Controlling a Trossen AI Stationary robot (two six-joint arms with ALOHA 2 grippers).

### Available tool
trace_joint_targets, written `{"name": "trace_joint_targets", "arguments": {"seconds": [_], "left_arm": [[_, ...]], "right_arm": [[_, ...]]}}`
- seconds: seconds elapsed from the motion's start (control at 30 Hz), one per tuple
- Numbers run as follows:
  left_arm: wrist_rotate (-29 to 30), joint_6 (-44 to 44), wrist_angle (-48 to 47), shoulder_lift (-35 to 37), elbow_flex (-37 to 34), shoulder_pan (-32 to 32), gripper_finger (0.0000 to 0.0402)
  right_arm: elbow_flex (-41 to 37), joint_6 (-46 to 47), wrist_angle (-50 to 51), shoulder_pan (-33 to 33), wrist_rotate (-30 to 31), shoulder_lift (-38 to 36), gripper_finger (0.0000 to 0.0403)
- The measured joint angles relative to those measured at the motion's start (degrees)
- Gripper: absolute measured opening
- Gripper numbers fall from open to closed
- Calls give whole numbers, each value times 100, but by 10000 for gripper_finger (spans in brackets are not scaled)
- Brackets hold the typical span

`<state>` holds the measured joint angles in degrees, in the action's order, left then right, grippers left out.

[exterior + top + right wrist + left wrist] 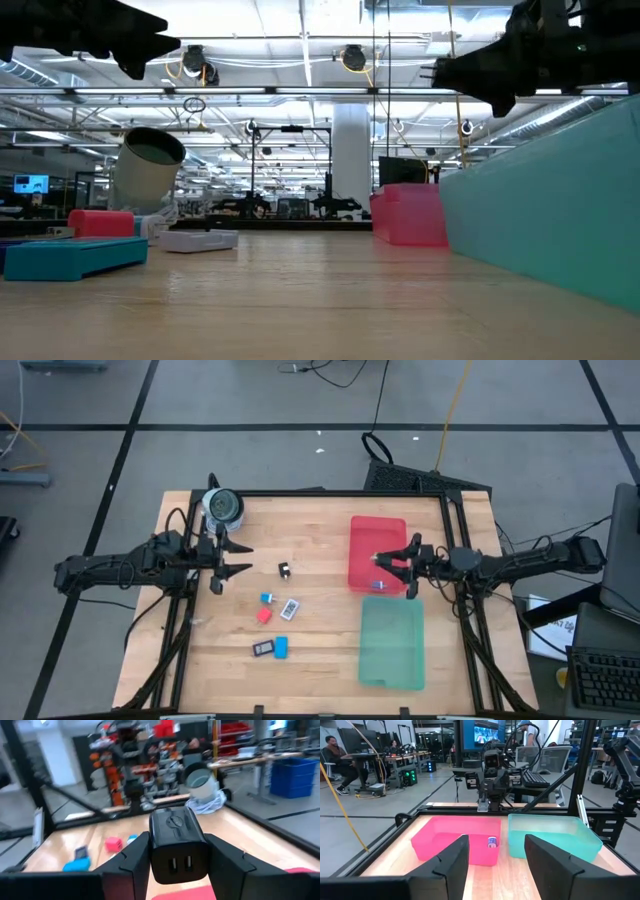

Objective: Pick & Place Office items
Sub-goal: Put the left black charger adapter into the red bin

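**Sorting barely begun: one piece in the tray, one in the air, six on the desk**

Judging by how things lie, the job is in its early part. The red tray [378, 550] holds a single small blue piece [378, 586] near its edge closest to the green tray [391, 644], which looks to hold nothing as far as the high view shows.

The right gripper [393, 564] hangs over the red tray with its fingers closed narrowly on a black plug block [176, 846], which fills the gap between them in the right wrist view. That block looks to be the next thing to go down, though it has not been released.

The left gripper [235, 560] hovers above the desk [310, 660] near the grey roll [222, 508]; its fingers stand apart with nothing between them, as the left wrist view shows.

Left on the bare wood, grouped between the left gripper and the trays:
- a small black clip [285, 569]
- a small blue clip [267, 598]
- a white tag [290, 607]
- a red piece [264, 616]
- a dark block [263, 649]
- a blue bar [282, 648] touching or just beside that block

So six loose pieces are waiting, all well apart from both trays. Which tray each belongs in cannot be told from here.
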<state>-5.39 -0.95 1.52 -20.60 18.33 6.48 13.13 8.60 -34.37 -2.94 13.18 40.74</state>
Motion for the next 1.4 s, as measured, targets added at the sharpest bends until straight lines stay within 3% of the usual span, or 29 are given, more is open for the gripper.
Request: {"name": "trace_joint_targets", "arguments": {"seconds": [0.43,0.67,1.03,1.4], "left_arm": [[0,-9,2,0,2,-2,157],[0,-9,0,0,4,-2,148],[0,-9,2,0,4,-2,172],[0,-9,2,0,7,-2,204]], "right_arm": [[0,148,-481,-2,521,56,146],[0,317,-552,-10,818,434,146],[0,241,-1170,-4,955,1440,146],[0,460,-1217,148,1108,1954,146]]}}
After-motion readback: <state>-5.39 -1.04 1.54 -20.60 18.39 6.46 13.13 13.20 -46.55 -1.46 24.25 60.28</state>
